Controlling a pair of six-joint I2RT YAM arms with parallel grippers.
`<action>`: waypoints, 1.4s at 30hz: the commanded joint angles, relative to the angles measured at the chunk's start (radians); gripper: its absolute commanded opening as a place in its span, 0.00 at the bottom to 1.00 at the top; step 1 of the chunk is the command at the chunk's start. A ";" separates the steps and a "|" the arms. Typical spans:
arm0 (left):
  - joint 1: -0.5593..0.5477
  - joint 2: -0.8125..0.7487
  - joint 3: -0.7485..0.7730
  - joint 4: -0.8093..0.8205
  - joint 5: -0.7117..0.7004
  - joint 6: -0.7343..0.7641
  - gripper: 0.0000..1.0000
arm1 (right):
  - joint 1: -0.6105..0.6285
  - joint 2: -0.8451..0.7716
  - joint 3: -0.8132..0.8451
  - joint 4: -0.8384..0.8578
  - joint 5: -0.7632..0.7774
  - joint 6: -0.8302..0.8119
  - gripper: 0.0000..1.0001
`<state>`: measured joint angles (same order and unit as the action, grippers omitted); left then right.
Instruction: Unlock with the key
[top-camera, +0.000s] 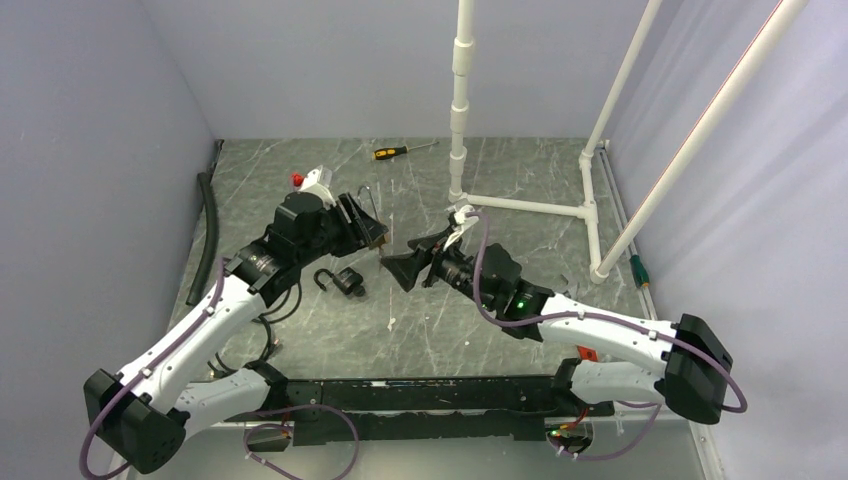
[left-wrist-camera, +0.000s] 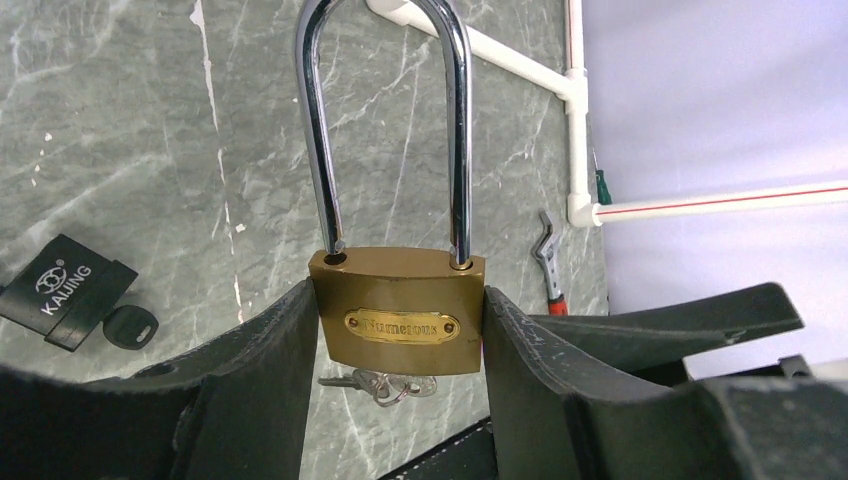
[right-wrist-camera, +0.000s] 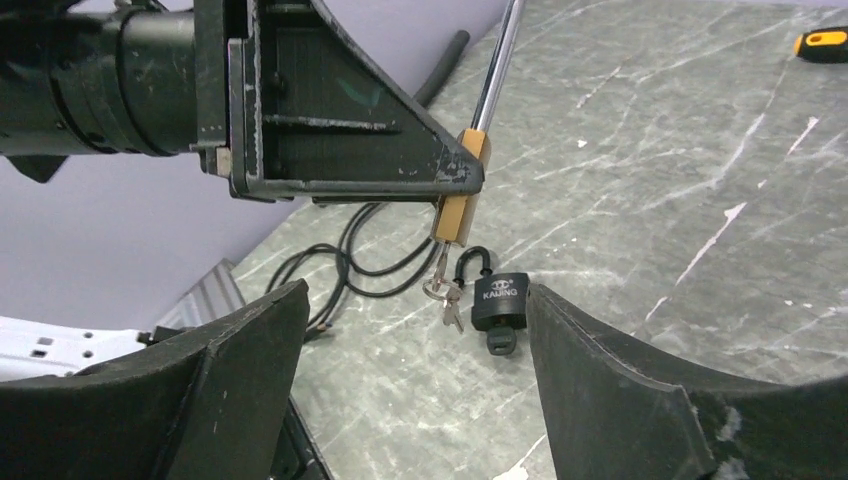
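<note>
1. Left gripper (top-camera: 365, 222): positioned left of the table centre. Its 2 fingers (left-wrist-camera: 250, 390) are pressed against the 2 sides of the brass padlock (left-wrist-camera: 398, 310) and pinch its body between them.

2. Brass padlock: held above the table (top-camera: 480, 320), clear of the surface. The long steel shackle (left-wrist-camera: 385, 120) points away from the left wrist. Both shackle legs reach the top face of the body. The engraved plate on the body faces the left wrist camera.

3. Bunch of keys (right-wrist-camera: 443, 292): hangs from the underside of the brass padlock body. The frames do not show how deep a key sits in the lock.

4. Right gripper (right-wrist-camera: 415, 300): positioned just right of the left gripper, with its tips directed left toward the padlock. The fingers are spread wide, with nothing between them and no contact with the padlock or keys.

5. Other items:
- Black padlock (right-wrist-camera: 497, 300): lies on the table below and slightly nearer than the brass padlock.
- Screwdriver (top-camera: 400, 151): lies on the far side of the table.
- Black hose (top-camera: 208, 235): runs along the left edge.
- White pipe frame (top-camera: 520, 206): stands at the far right.
- Black cable (right-wrist-camera: 365, 265): lies looped near the left arm.
</note>
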<state>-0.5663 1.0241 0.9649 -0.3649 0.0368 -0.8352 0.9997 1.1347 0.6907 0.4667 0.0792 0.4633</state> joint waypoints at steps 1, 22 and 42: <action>-0.003 -0.003 0.026 0.094 -0.016 -0.088 0.00 | 0.035 0.028 0.059 0.018 0.130 -0.048 0.82; -0.013 0.009 -0.042 0.214 0.127 -0.218 0.00 | 0.036 0.165 0.098 0.160 0.270 -0.014 0.70; -0.035 0.032 -0.064 0.294 0.197 -0.291 0.00 | 0.037 0.199 0.045 0.262 0.314 0.055 0.27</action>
<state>-0.5827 1.0653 0.8909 -0.1833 0.1574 -1.0977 1.0393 1.3598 0.7406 0.6376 0.3641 0.5060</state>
